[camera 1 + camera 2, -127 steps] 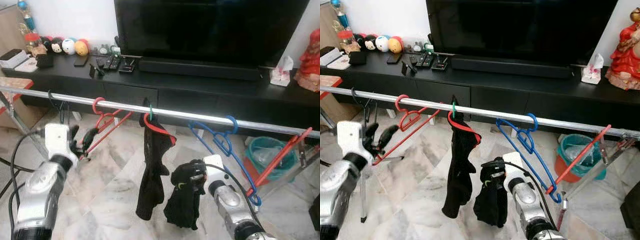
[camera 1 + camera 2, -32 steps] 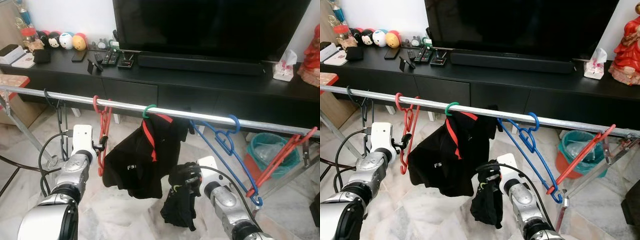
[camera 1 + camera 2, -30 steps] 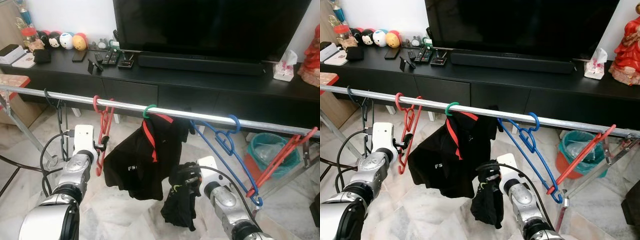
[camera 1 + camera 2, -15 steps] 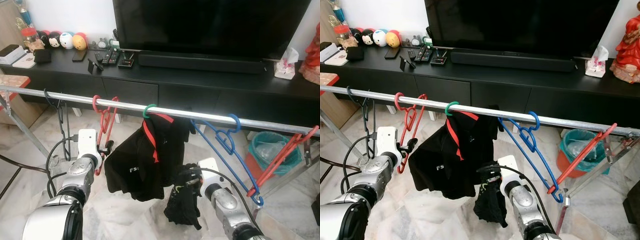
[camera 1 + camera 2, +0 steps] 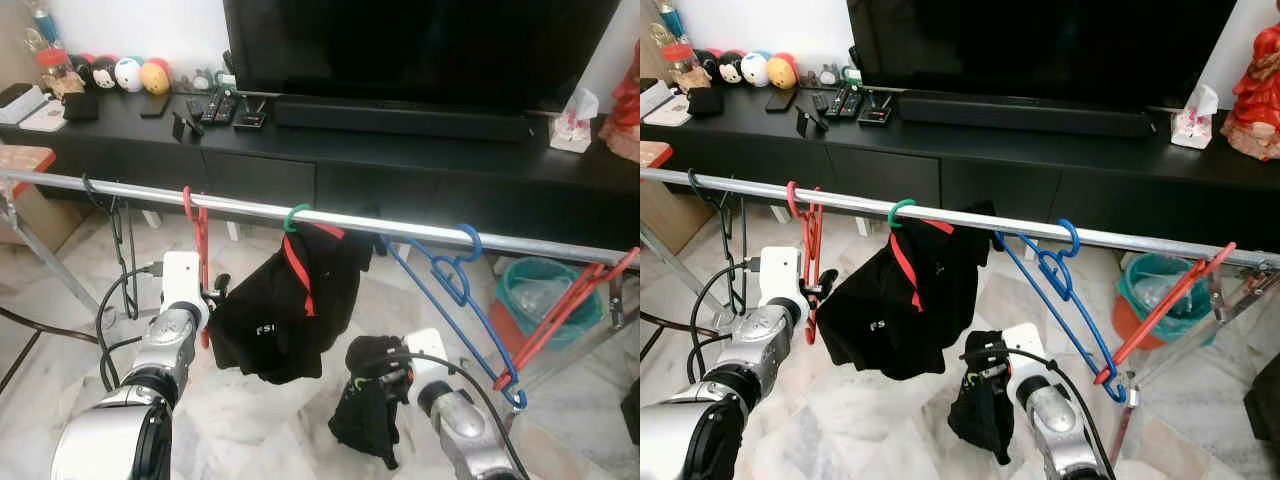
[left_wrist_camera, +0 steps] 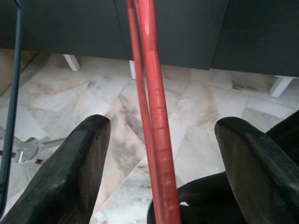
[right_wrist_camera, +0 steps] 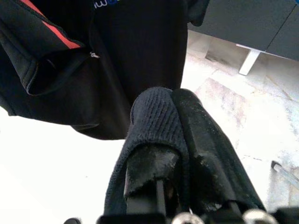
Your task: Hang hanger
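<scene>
A long shiny metal rail (image 5: 340, 221) runs from left to right, with bare marble floor (image 5: 260, 420) under it. A thin red plastic hanger (image 5: 197, 230) hangs on the rail's left part, and its bars pass between the wide-open fingers (image 6: 74, 168) of the left gripper (image 6: 161, 163) without touching them. Just right of it a black shirt (image 5: 290, 310) with a red stripe hangs on a hanger with a green hook (image 5: 296, 214). Farther right hangs one blue hanger (image 5: 455, 290), with open rail between. One more red hanger (image 5: 565, 310) leans at the far right end. The right gripper (image 7: 175, 154) is low and near, clenched on a soft, knitted black cloth (image 5: 982, 400)
</scene>
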